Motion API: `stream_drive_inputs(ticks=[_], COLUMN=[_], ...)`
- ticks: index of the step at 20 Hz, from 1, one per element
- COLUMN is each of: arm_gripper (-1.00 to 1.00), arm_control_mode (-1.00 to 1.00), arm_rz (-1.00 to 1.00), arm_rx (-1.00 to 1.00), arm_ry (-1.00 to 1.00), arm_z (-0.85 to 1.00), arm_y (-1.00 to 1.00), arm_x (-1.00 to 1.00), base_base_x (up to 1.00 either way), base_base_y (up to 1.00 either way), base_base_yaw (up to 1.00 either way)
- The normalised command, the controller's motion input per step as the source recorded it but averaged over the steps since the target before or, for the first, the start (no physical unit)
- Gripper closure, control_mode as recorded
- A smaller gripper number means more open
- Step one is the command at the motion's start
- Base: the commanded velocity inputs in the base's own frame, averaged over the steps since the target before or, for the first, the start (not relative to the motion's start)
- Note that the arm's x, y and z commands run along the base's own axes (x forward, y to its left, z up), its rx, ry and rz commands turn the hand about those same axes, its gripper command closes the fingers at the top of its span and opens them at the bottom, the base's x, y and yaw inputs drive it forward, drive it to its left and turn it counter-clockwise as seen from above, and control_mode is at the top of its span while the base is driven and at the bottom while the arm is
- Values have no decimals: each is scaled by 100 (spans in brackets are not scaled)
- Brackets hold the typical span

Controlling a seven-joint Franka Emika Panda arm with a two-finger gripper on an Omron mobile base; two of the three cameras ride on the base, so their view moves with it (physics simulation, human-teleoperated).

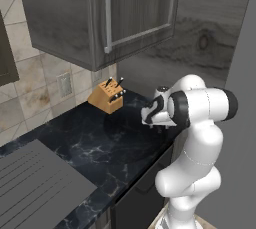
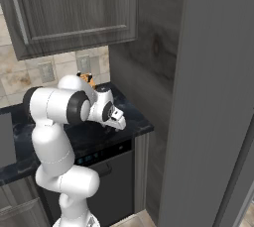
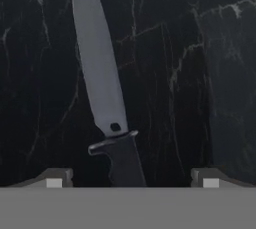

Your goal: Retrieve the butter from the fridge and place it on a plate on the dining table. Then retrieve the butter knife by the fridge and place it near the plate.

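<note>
Between the gripper's (image 3: 132,178) two spread fingertips (image 3: 55,178) lies the knife (image 3: 107,103), flat on the black veined tabletop (image 3: 210,73), seen in the hand view. The jaws stand wide and hold nothing; one tip sits well to each side of the dark handle, which runs down under the gripper. Just beyond the handle comes a short crossguard, then the pale grey blade, which tapers away from the gripper and leans slightly to one side.

The knife looks light, stiff and thin, and it lies so low on the marble that the tips would likely have to come almost to the surface before closing. The handle looks the better hold: thicker than the blade, seemingly textured, and less apt to slip than the smooth flat steel. A pinch across the handle close to the guard would probably keep it from tipping. Dragging on the stone could skew it.

Farther off, in the left base view, a tan knife block (image 1: 106,97) stands beyond the gripper (image 1: 152,118) against the wall, under a dark cupboard (image 1: 100,18).
</note>
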Motion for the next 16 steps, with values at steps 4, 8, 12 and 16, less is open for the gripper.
stream_drive_inputs(ticks=[4, 8, 12, 16], arm_gripper=[100, 100, 100, 100], arm_control_mode=[-100, -100, -100, -100], arm_rz=[0, 1, 0, 4], arm_rx=[4, 3, 0, -2], arm_ry=[0, 2, 2, 6], arm_z=[-32, -34, -16, -4], arm_y=[0, 2, 13, 28], arm_x=[0, 0, 0, 2], base_base_x=[0, 0, 0, 0], base_base_y=[0, 0, 0, 0], base_base_yaw=[0, 0, 0, 0])
